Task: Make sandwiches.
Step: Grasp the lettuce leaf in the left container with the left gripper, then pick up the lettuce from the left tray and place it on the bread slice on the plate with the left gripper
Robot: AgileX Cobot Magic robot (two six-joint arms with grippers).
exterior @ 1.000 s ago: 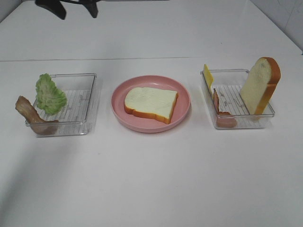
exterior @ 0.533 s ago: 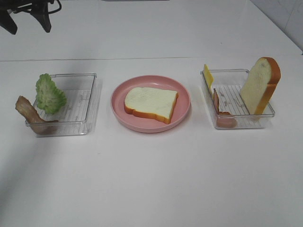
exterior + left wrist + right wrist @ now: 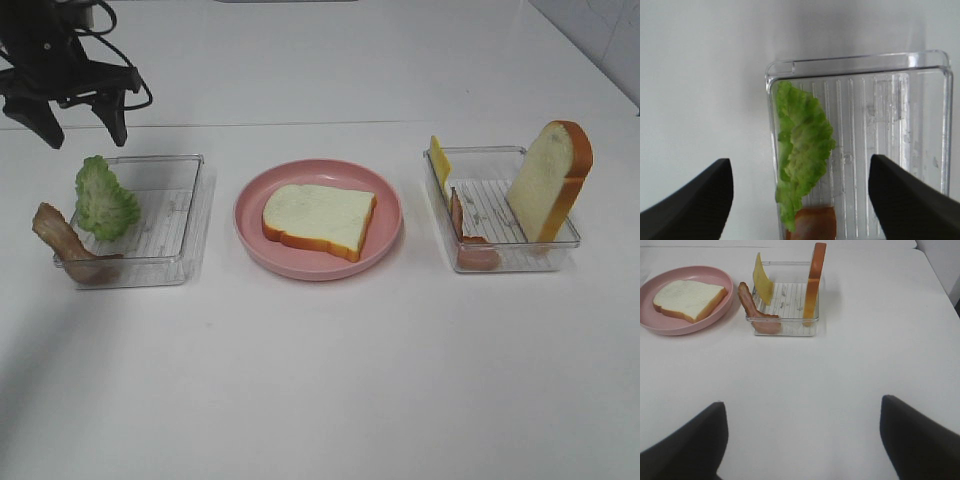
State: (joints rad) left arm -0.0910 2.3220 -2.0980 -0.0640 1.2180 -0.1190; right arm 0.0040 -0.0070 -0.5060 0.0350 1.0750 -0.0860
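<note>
Left hand (image 3: 84, 135) has descended, open, above lettuce (image 3: 107, 200).

Scanning every view now, and there's nothing to read: no lettering, label, brand, number or sign. The clear ribbed plastic trays (image 3: 197, 205) are bare, the round pink plate (image 3: 320, 271) is plain, and the toy white bread slice with orange-brown crust (image 3: 320, 217) carries no print.
</note>
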